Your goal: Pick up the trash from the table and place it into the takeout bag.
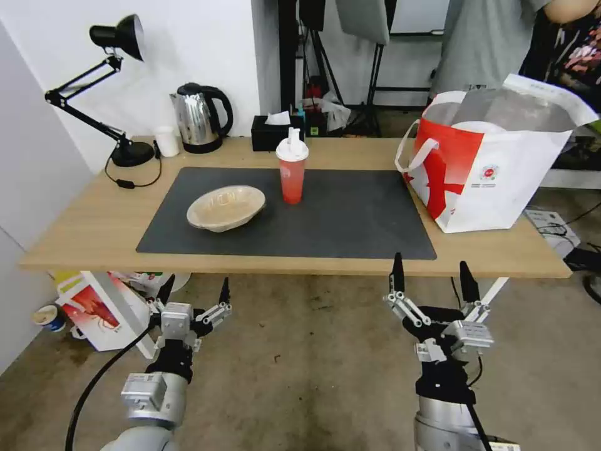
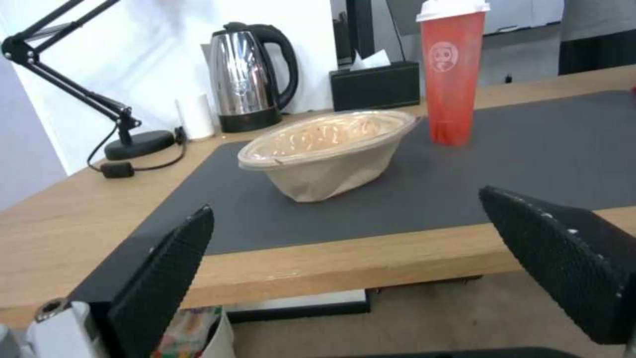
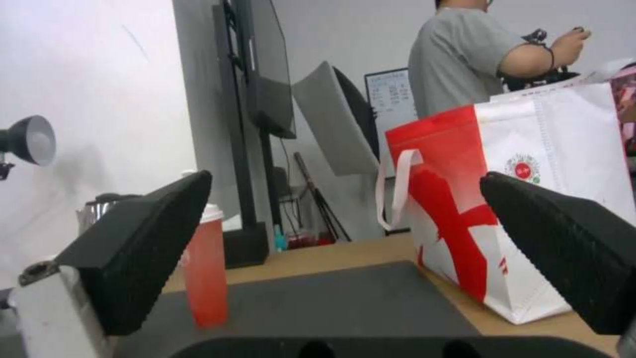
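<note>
On the dark mat of the table [image 1: 94, 232] lies a shallow beige oval bowl [image 1: 225, 208] [image 2: 328, 154]. A red drink cup with a white lid [image 1: 292, 166] [image 2: 452, 74] [image 3: 206, 268] stands upright just right of it. The takeout bag [image 1: 494, 169] [image 3: 530, 199] stands open at the table's right end, with a white rounded object [image 1: 483, 127] inside. My left gripper [image 1: 196, 288] [image 2: 346, 201] is open, a little above and in front of the table edge, facing the bowl. My right gripper [image 1: 432, 269] [image 3: 345, 177] is open too, raised before the edge near the bag.
Along the back edge stand a black desk lamp [image 1: 113, 94], a small white cup [image 1: 166, 141], a steel kettle [image 1: 199, 118] and a black tissue box [image 1: 275, 131]. A smaller red-and-white bag [image 1: 100, 310] sits on the floor under the table's left. A person stands behind the bag.
</note>
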`<state>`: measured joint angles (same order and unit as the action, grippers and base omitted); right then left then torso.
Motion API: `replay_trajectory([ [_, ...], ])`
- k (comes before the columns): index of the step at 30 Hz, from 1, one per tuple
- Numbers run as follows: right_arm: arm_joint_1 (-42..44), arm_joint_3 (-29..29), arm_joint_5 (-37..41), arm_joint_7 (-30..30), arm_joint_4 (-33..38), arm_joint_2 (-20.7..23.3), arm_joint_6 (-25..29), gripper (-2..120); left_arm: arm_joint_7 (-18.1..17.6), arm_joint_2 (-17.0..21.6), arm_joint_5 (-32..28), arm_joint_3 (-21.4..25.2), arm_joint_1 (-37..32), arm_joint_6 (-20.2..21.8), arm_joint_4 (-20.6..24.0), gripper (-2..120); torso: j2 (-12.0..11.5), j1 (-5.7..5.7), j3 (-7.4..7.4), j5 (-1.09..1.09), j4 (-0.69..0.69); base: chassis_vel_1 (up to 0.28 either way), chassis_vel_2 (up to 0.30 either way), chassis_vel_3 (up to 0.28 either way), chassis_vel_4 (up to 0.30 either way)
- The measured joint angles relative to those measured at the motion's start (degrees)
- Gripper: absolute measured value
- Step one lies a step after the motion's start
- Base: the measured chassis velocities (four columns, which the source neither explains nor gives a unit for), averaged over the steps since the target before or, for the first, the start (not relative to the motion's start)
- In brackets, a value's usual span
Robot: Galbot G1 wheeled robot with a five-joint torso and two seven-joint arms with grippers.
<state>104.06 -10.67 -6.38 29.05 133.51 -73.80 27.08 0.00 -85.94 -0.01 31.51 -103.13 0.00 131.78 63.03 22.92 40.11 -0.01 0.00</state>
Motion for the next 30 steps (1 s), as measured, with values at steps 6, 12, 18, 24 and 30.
replay_trajectory([
  [6,0.3,0.2,-0.6,-0.3,-0.5,0.4,0.3,100,0.0,0.0,0.0,0.0,0.0,0.0,0.0,100,0.0,0.00,0.00,0.01,0.00,0.000,0.000,0.000,0.000],
  [12,0.2,0.2,-0.7,-0.4,-0.6,0.8,0.3,100,0.0,0.0,0.0,0.0,0.0,0.0,0.0,100,0.0,0.00,0.00,0.01,0.00,0.000,0.000,0.000,0.000],
  [18,0.3,0.4,-0.7,-0.5,-0.6,0.9,0.2,100,0.0,0.0,0.0,0.0,0.0,0.0,0.0,100,0.0,0.00,0.00,0.00,0.00,0.000,0.000,0.000,0.000],
  [24,0.2,0.4,-0.7,-0.7,-0.6,1.4,0.1,100,0.0,0.0,0.0,0.0,0.0,0.0,0.0,100,0.0,0.00,0.00,0.01,0.00,0.000,0.000,0.000,0.000],
  [30,0.5,0.5,-0.6,-0.7,-0.6,1.9,0.1,100,0.0,0.0,0.0,0.0,0.0,0.0,0.0,100,0.0,0.00,0.00,0.00,0.00,0.000,0.000,0.000,0.000],
])
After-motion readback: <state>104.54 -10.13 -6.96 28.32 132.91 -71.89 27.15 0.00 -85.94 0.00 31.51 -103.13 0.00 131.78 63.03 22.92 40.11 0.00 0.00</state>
